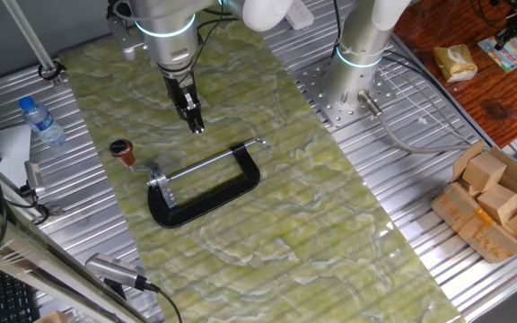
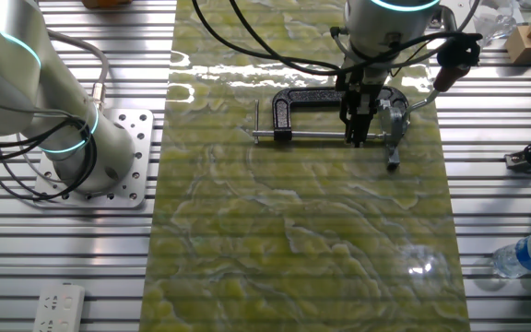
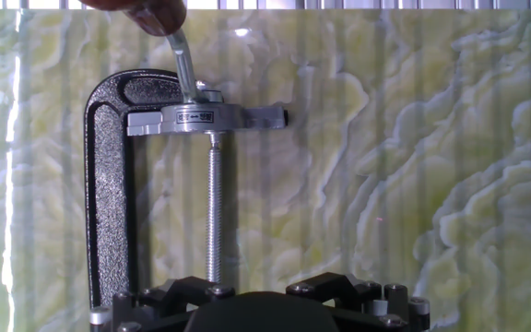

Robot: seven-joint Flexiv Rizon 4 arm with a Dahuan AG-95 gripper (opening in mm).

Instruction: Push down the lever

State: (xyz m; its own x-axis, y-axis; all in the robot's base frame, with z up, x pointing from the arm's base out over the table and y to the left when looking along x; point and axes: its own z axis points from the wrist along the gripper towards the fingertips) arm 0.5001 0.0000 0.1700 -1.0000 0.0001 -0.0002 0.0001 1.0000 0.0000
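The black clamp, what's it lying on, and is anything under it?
The black clamp lies flat on the green marbled mat, which covers the ribbed metal table. Whatever sits directly beneath its frame is hidden.

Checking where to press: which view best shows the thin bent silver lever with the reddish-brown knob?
One fixed view: the thin bent silver lever shows whole, knob to base. The other fixed view has it at the mat's edge, smaller. Hand view cuts off its knob.

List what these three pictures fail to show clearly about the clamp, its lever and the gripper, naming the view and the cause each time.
- Hand view: the lever knob is cut off by the top edge.
- Hand view: the gripper fingers show only at the bottom edge, left and right.
- Both fixed views: the gripper is too small to tell open from shut.
- Other fixed view: the gripper hides part of the clamp frame.
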